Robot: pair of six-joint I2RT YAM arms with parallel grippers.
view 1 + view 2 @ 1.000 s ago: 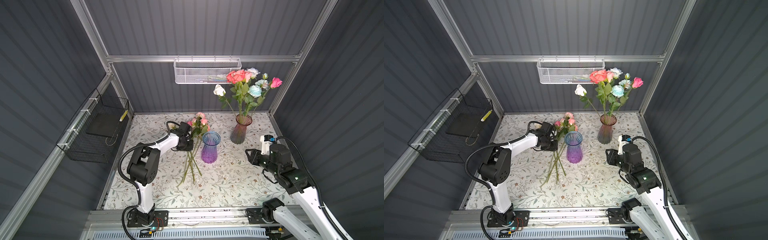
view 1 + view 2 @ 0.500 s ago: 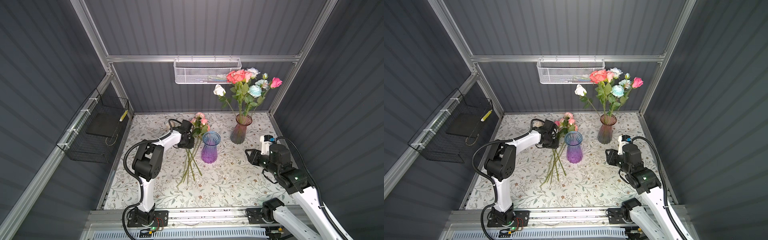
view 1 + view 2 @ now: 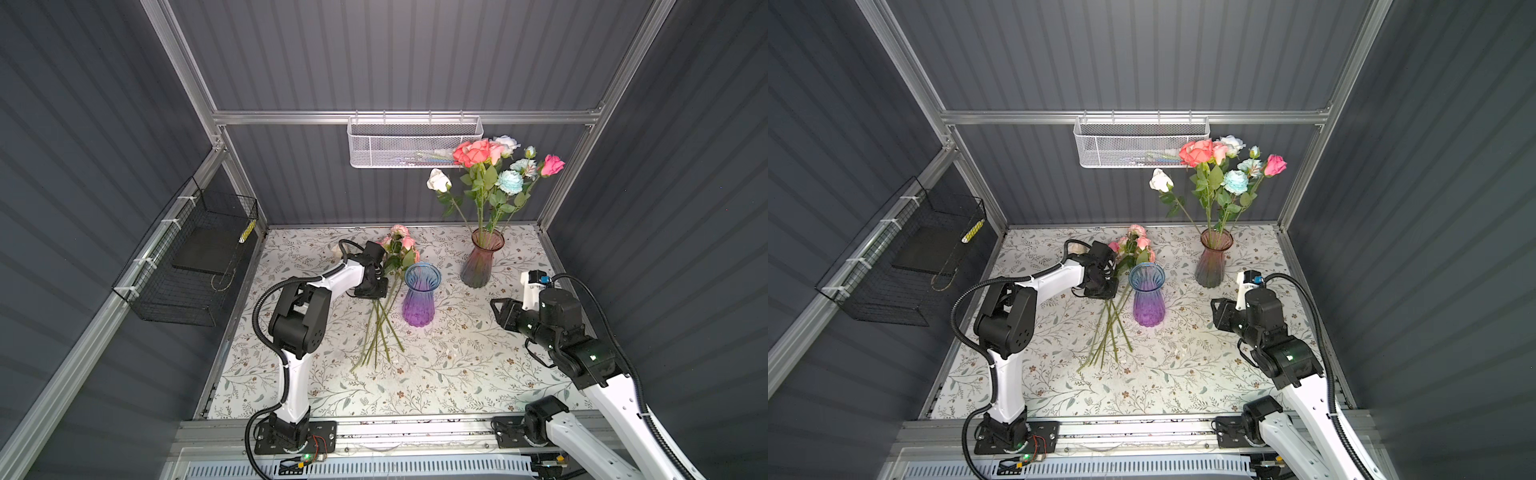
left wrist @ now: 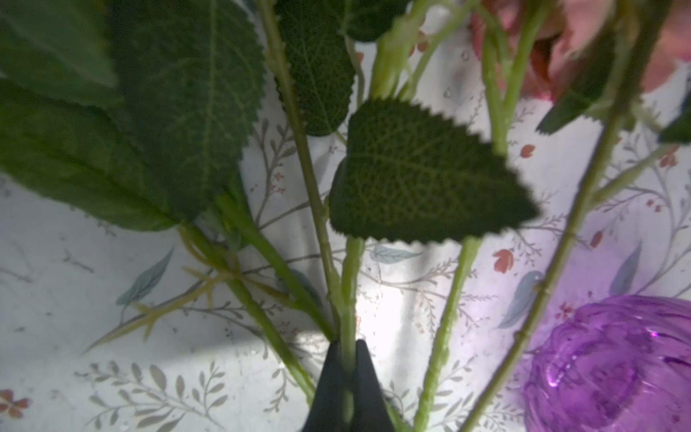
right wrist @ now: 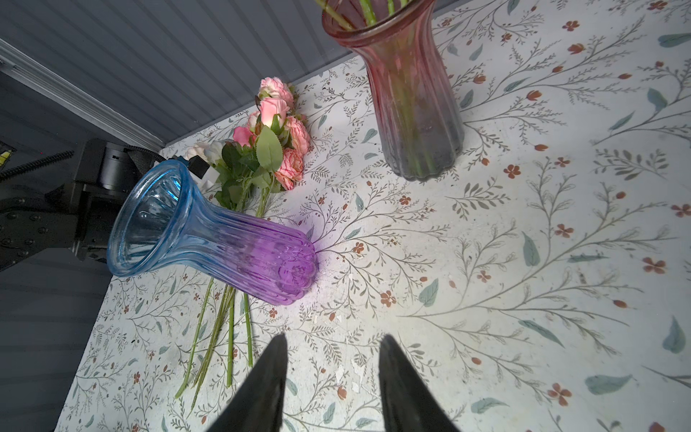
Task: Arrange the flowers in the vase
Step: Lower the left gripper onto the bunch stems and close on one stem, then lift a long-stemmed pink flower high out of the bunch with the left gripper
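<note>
- The left gripper (image 4: 347, 348) is shut tight; it pinches one thin green stem (image 4: 349, 284) between its two black tips
- That stem is part of the loose flowers (image 5: 275, 106); they are a small bunch with pink blooms and dark green leaves
- The loose flowers lie left of the middle of the tabletop (image 3: 457, 365); the blooms point to the back edge and the bare stem ends fan out toward the front edge
- The blue and purple vase (image 3: 419, 299) stands upright near the middle of the tabletop, just beside the bunch; it has nothing in it
- The pink vase (image 3: 481, 262) stands upright near the back right corner; the tall flowers (image 3: 478, 153) are in it, coral, white, pale blue and pink, and they rise high over the rim
- The right gripper (image 5: 332, 342) is partly open, with a clear gap between its tips; it holds nothing
- It hangs over the tabletop near the right edge, apart from both vases; its tips point toward the blue and purple vase
</note>
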